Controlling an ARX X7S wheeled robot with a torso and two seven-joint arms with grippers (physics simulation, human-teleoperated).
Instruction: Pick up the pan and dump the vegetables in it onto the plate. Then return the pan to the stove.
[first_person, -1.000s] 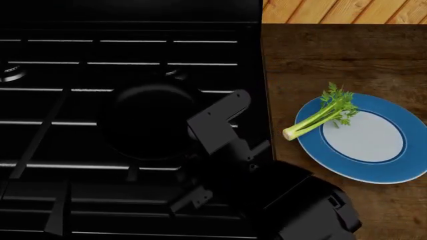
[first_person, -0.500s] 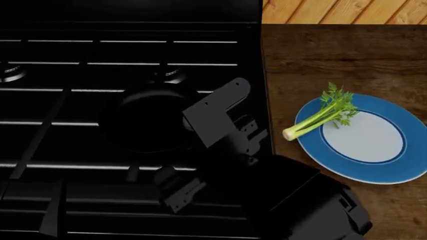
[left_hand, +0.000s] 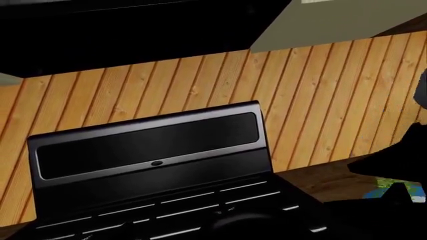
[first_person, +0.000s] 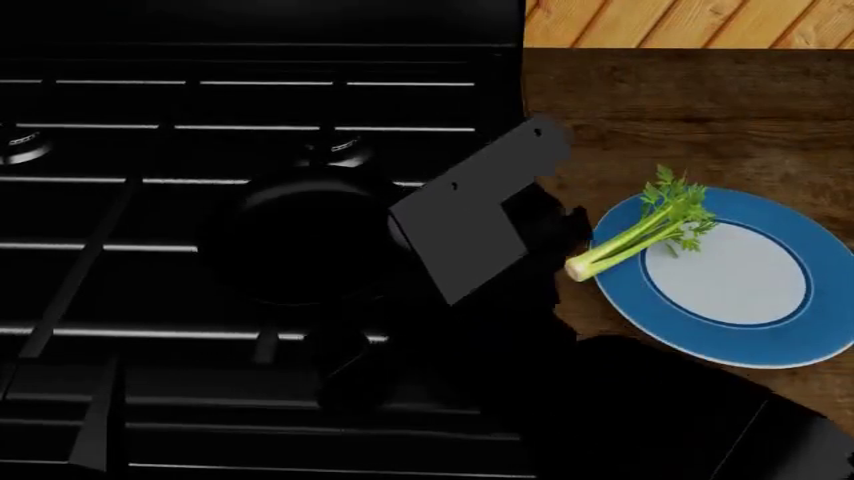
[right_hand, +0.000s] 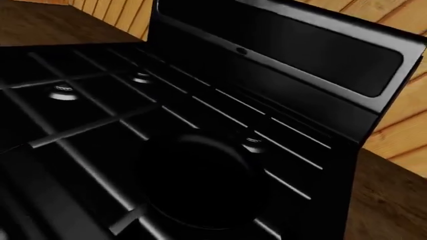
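Note:
The black pan (first_person: 296, 240) sits empty on the stove (first_person: 160, 100) grates, beside a burner, and also shows in the right wrist view (right_hand: 200, 185). One celery stalk, the vegetables (first_person: 638, 238), lies across the left rim of the blue-rimmed plate (first_person: 787, 340), its stem end hanging over the counter. My right arm's black wrist block (first_person: 467, 230) hovers between pan and plate, covering the pan's right edge. Its fingers are lost in the dark and neither wrist view shows jaws. The pan's handle is hidden. Part of the left gripper shows at the lower left edge.
Brown wooden counter (first_person: 667, 110) lies right of the stove, with a plank wall (left_hand: 320, 100) behind. The stove's raised back panel (left_hand: 147, 145) stands at the rear. A second burner cap (first_person: 20, 145) sits at far left.
My right arm's wrist block has swung up and to the right, away from the pan's centre and toward the plate. The pan has been set down onto the grates; celery and plate have stayed where they were.

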